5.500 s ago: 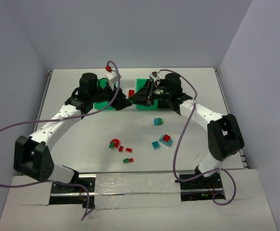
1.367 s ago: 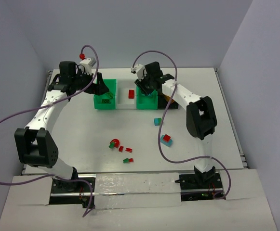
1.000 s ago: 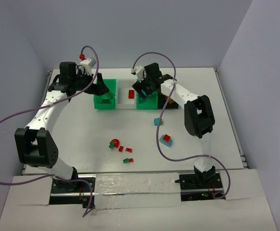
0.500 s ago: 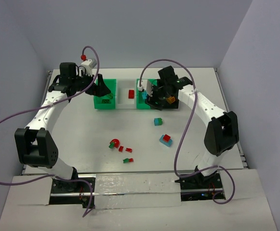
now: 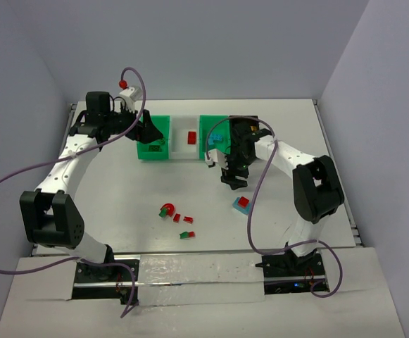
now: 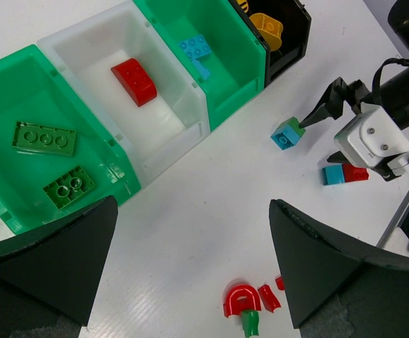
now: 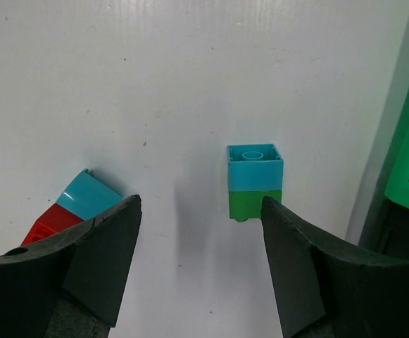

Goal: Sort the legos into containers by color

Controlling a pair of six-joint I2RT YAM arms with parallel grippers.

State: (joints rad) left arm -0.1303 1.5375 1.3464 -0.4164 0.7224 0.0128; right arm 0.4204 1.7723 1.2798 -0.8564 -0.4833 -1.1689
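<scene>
Right gripper [image 7: 198, 211] hangs open just above the white table [image 5: 120, 190], jaws spread wide and nothing caught between them. Look at the cyan-on-green brick [image 7: 255, 182]: it stands on the table right by the inner edge of one finger, on the side nearest the bins. Whether it touches that finger cannot be told. Across the gap, a cyan-and-red brick [image 7: 70, 208] peeks out beside the opposite finger.

Over to the left gripper [image 6: 193, 204], up above the row of bins, jaws at full spread, empty too. Below it the left green bin [image 6: 7, 105] holds two green bricks [image 6: 43, 138]. The white bin [image 6: 70, 42] has one red brick [image 6: 137, 81], the second green bin [image 6: 232, 77] cyan-blue bricks [image 6: 196, 49], and the black bin [image 6: 288, 49] an orange-yellow piece [image 6: 266, 24].

Loose on the table nearer the arm bases: a red arch piece [image 5: 167, 210], small red bits [image 5: 183, 218] and a green-and-red brick [image 5: 186, 234].
</scene>
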